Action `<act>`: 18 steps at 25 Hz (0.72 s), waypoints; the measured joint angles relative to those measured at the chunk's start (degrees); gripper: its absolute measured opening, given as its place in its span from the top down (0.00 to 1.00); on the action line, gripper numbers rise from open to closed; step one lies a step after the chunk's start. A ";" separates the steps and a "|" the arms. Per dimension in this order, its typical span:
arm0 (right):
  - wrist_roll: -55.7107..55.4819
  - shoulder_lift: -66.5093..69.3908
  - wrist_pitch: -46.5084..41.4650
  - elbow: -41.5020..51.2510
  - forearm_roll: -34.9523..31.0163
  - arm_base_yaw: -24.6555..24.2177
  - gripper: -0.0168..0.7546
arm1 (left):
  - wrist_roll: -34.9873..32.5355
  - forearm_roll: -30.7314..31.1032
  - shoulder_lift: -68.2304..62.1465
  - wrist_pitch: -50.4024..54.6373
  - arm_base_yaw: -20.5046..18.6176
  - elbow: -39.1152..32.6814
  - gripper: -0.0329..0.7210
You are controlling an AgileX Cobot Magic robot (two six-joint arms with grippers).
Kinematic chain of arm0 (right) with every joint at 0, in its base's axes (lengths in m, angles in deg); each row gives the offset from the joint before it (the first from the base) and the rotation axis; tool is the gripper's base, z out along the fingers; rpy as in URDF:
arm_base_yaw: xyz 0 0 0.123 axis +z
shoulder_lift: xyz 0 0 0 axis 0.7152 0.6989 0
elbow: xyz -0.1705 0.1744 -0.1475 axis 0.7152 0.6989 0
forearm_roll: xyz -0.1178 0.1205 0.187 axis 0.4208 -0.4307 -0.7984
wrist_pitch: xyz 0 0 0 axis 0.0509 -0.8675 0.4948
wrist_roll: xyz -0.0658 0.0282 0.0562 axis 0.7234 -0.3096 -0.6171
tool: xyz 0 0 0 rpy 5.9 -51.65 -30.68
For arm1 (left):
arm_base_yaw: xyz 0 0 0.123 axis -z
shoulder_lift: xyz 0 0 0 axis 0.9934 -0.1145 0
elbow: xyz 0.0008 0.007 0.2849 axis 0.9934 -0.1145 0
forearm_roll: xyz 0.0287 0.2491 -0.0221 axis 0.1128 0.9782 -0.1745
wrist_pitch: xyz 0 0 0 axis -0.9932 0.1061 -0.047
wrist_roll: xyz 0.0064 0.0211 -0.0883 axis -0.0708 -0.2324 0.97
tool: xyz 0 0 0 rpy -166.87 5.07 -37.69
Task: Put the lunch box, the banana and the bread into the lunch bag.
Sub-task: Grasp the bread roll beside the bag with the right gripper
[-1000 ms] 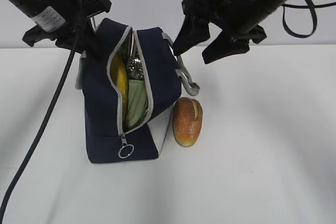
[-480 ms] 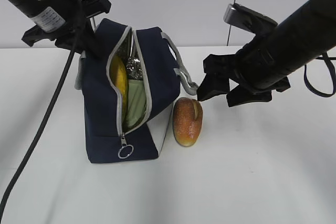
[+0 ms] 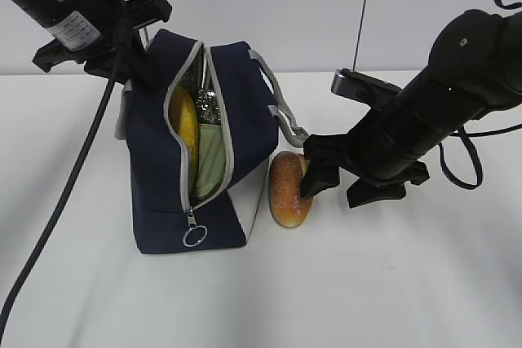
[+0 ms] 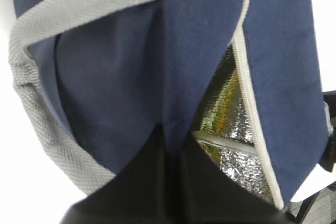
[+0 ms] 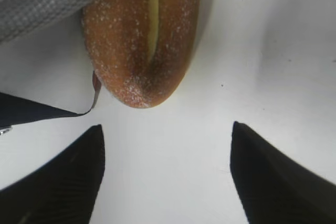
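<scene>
The bread (image 3: 290, 188) lies on the worktop (image 3: 408, 283) just beside the bag (image 3: 204, 152), against its white side panel, under the drooping grey handle (image 3: 285, 120). It is the only item still outside: the banana (image 3: 186, 128) and the green-lidded box (image 3: 210, 160) show through the bag's open zipper.

The right tool (image 3: 334, 191) is the nearer one, low over the worktop on the side of the bread away from the bag, its jaws spread wide and holding nothing. In the right wrist view the bread (image 5: 142, 35) sits ahead of the two dark fingertips (image 5: 68, 177), a little toward the bag side of the gap's centre, and not yet between them.

The bread's long axis runs along the bag's side, from the bag's far end toward its zipper-pull end, with the pale slash facing up. The jaws seem set to close across its short width, so the approach would probably go endwise, straight ahead.

The left tool (image 4: 173, 182) is closed on the bag's fabric near the top of the opening, holding it apart.
</scene>
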 joint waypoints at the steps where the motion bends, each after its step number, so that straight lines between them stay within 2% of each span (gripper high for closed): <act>1: 0.00 0.45 0.39 0.00 -0.41 0.00 0.25 | 0.00 0.00 0.00 0.00 0.00 0.00 0.96; 5: 3.18 1.07 2.70 -0.75 -5.33 0.00 0.13 | 0.00 0.04 0.00 0.04 0.00 0.00 0.96; 9: 5.39 2.22 4.15 -2.27 -9.62 0.00 0.11 | 0.00 0.23 0.00 0.04 0.00 0.00 0.96; 18: 5.82 7.91 4.16 -6.88 -9.90 0.00 0.12 | 0.00 0.34 0.00 0.04 0.00 0.00 0.96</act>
